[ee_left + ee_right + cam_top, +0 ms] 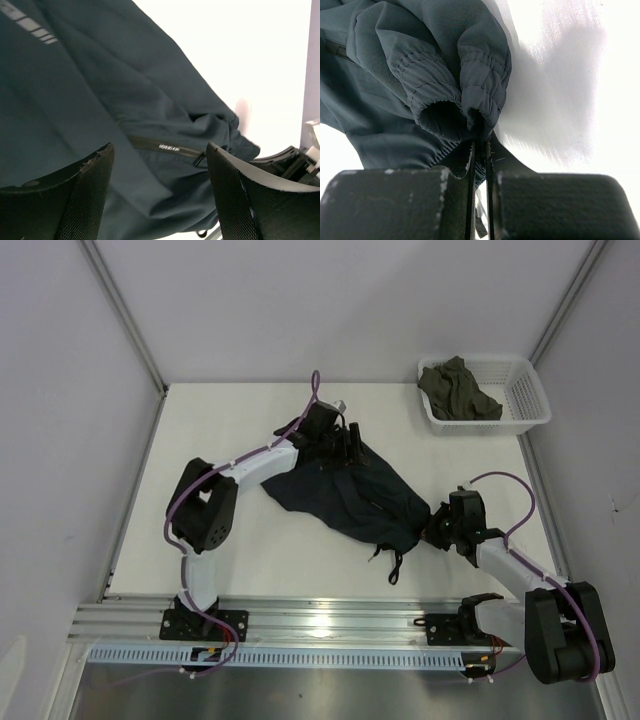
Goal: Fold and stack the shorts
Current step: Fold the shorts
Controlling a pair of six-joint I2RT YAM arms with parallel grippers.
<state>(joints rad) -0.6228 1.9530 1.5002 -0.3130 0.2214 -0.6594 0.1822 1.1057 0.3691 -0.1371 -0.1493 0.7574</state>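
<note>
The dark teal-navy shorts [350,495] lie spread across the middle of the white table, stretched from upper left to lower right. Black drawstring cords [393,565] trail from their near edge. My left gripper [350,442] hovers over the far left end, open, with the fabric [75,75] and a zipped pocket [167,147] below its fingers [95,180] and nothing pinched between them. My right gripper [432,530] is shut on the gathered elastic waistband [470,75] at the right end, and the cloth bunches just ahead of its closed jaws [480,145].
A white mesh basket [530,395] stands at the far right corner with an olive garment [458,390] inside. Grey walls close in the table on the left, back and right. A metal rail [330,615] runs along the near edge.
</note>
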